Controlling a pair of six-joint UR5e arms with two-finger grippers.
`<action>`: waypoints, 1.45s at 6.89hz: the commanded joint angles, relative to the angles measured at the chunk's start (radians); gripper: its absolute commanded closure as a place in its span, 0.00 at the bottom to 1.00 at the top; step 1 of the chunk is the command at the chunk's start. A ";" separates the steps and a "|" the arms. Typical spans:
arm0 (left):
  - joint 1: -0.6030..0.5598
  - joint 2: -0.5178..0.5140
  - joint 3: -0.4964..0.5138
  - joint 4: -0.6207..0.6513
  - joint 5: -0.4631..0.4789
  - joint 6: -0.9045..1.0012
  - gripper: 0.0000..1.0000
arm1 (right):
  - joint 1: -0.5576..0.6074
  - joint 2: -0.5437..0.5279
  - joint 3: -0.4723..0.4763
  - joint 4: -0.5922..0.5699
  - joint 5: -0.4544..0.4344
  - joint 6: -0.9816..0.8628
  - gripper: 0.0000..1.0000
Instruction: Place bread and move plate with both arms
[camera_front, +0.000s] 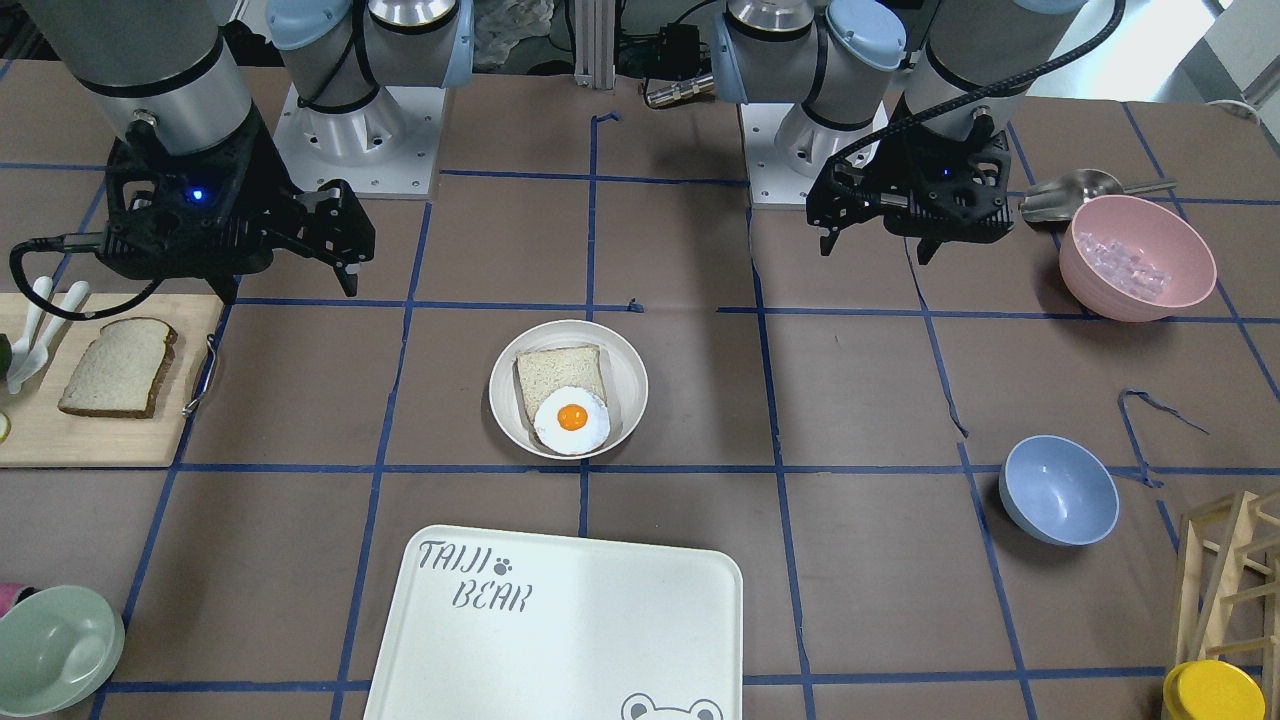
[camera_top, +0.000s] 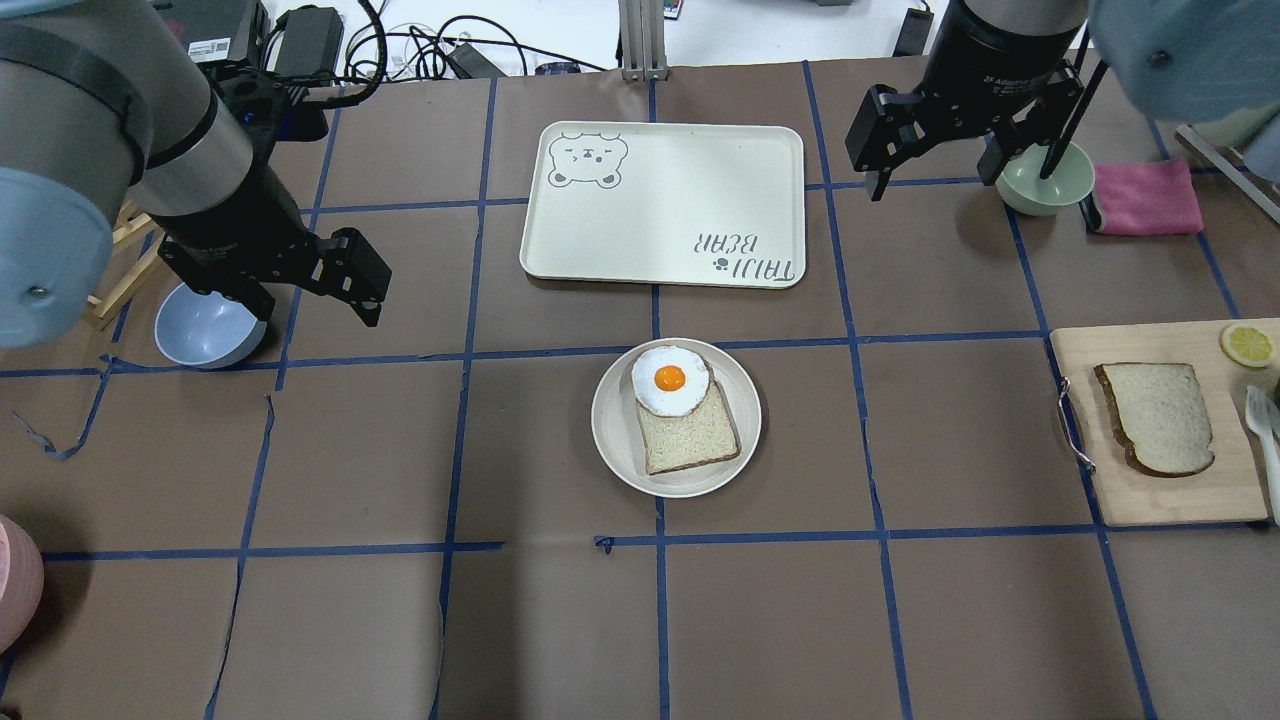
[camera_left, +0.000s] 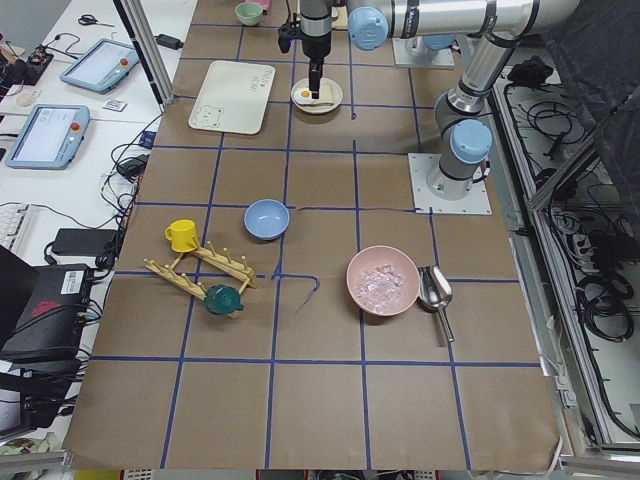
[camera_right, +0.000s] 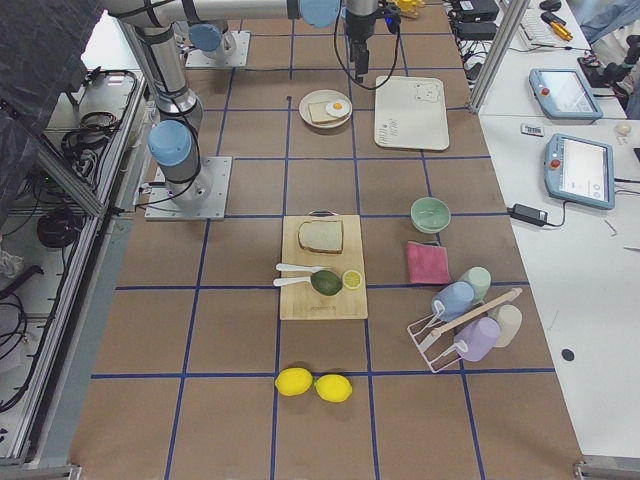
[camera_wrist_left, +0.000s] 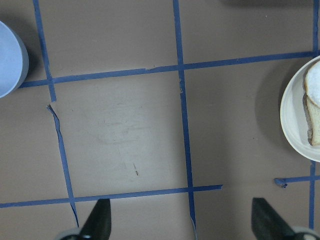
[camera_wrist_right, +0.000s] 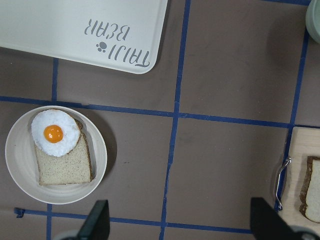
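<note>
Speckled dark-crusted domed bread slice (camera_top: 1155, 418) flat on wooden cutting board (camera_top: 1150, 500), robot's right, well apart from round cream plate (camera_top: 615, 420) at ctr w/ pale slice (camera_top: 690, 440) + fried egg (camera_top: 670, 380). Right gripper (camera_wrist_right: 180, 222), left gripper (camera_wrist_left: 182, 220) both released, empty. Move right one sideways over slice, then down, pinch across crust; slice prob. thin, hard to tell.

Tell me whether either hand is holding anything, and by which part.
Nothing is held. The left hand and the right hand are both open and empty; the bread lies untouched.
</note>
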 joint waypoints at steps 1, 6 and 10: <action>0.000 0.000 0.000 0.001 0.000 0.000 0.00 | -0.003 -0.001 0.002 0.001 -0.002 0.001 0.00; 0.000 -0.005 -0.002 -0.001 0.000 0.002 0.00 | 0.002 -0.004 -0.027 -0.007 -0.019 0.022 0.00; 0.001 -0.009 -0.002 -0.001 0.000 0.002 0.00 | 0.002 0.009 -0.030 -0.008 0.038 0.024 0.00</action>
